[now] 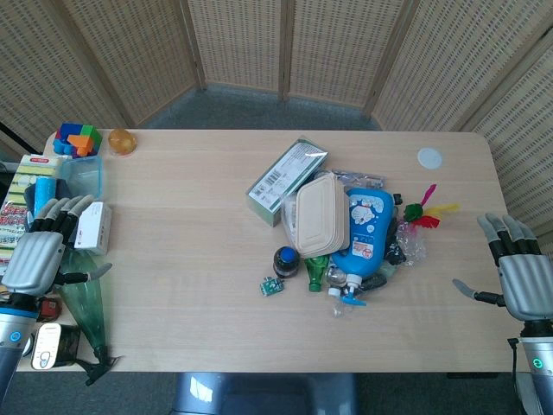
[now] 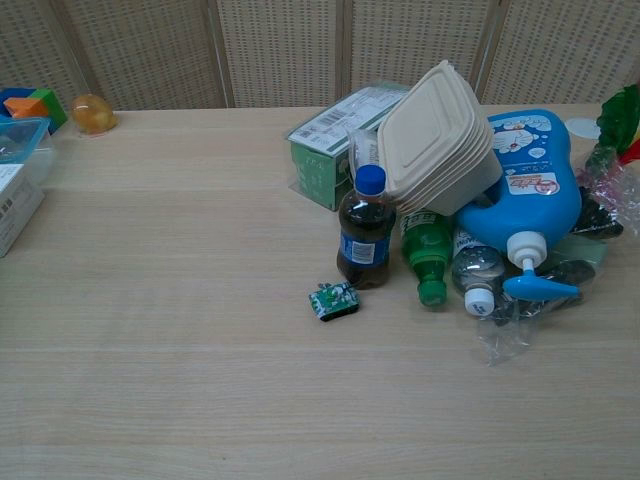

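left hand [image 1: 39, 251]: fingers spread, holds nothing; hovers at table's [image 1: 190, 285] left edge, just beside white box [image 1: 93, 226] & green plastic bottle [image 1: 85, 304].
right hand [image 1: 523, 272]: spread too, nothing in it, off right edge, well apart from pile.
pile: heaped mid-table, so items lean on each other; ribbed beige clamshell [image 2: 440, 140] props on glossy blue pump bottle [image 2: 530, 190].
cola bottle [image 2: 364, 240]: upright, blue cap, in front of the pile.
green carton [image 2: 335, 135]: flat, cardboard, behind.
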Available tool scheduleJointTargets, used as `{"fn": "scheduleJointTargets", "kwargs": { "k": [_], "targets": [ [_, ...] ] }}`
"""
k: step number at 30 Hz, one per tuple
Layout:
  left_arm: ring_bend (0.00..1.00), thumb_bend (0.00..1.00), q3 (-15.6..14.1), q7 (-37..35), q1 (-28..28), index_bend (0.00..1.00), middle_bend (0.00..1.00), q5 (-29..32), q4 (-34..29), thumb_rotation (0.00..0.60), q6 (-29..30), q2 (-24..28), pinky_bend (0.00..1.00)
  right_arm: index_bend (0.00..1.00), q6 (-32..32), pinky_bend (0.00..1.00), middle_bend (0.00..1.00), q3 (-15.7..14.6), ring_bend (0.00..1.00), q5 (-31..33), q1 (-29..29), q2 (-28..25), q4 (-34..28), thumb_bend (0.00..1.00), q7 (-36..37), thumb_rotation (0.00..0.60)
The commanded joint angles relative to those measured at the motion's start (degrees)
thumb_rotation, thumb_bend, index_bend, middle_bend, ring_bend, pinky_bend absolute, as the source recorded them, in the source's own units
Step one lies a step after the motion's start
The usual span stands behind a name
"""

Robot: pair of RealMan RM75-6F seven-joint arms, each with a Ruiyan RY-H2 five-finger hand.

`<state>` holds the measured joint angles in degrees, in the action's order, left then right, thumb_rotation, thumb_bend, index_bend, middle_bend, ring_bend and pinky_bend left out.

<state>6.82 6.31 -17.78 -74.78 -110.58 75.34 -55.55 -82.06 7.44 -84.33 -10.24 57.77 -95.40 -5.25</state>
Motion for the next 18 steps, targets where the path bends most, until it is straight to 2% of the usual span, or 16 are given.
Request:
{"fn": "scheduleJointTargets", "kwargs": {
  "k": [1,7,13,18],
  "targets": [
    [0.00,0.02,-0.11,-0.42,-0.13,0.00,0.00,0.21,0.28,0.403,-0.71,-0.07,0.00,0.00,0.04,0.00,0.00,-0.01,0.00,0.00,-0.04,-0.22,-0.45,0.15,-0.12,0.389],
    [0.00,0.02,-0.23,-2.84,-0.16,0.00,0.00,-0.53,0.17,0.405,-1.70,0.12,0.00,0.00,-1.19,0.00,0.00,-0.28,0.00,-0.65,0.65,-0.71,-1.23,0.14,0.40,0.388],
    [0.00,0.02,-0.19,-3.52,0.25,0.00,0.00,-2.98,-0.27,0.404,-0.27,0.07,0.00,0.00,-3.32,0.00,0.00,-0.85,0.00,-1.67,2.03,-1.31,-1.83,0.14,1.04,0.389],
    [0.00,0.02,0.17,-4.36,-1.16,0.00,0.00,-2.90,0.02,0.404,-2.59,-0.65,0.00,0.00,-4.25,0.00,0.00,-1.10,0.00,-1.90,2.79,-1.61,-2.08,0.14,1.22,0.390]
  ]
}}
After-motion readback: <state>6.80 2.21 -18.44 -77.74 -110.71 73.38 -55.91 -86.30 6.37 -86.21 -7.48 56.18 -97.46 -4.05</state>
